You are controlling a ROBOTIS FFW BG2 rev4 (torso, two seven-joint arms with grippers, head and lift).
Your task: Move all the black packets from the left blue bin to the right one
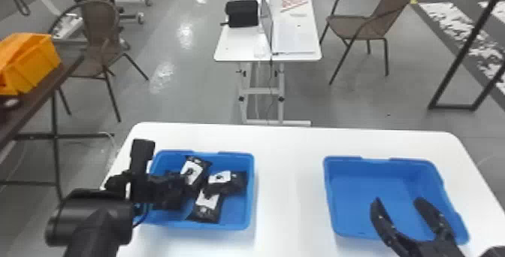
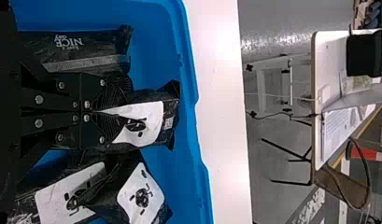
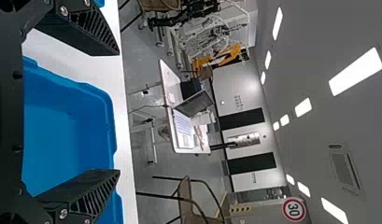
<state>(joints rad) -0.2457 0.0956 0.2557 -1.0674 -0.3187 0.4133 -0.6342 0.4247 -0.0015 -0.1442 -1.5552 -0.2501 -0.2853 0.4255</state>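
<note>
The black packets [image 1: 208, 209] lie in the left blue bin [image 1: 244, 220], and there my left claw [image 1: 180, 190] is closed on one of them. My right claw [image 1: 399, 200] is open over the right blue bin [image 1: 340, 200]. Both bins stand on the white table [image 1: 289, 185], well apart. Beyond it, on the grey floor [image 1: 180, 102], I see a desk [image 1: 240, 46] between two brown chairs [image 1: 99, 21]. At the left, an orange bin [image 1: 35, 64] rests on a dark desk [image 1: 37, 92].

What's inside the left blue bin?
The left blue bin shows four black packets, one lying partly across another. The left gripper covers part of the pile, so anything directly beneath it can't be seen.
</note>
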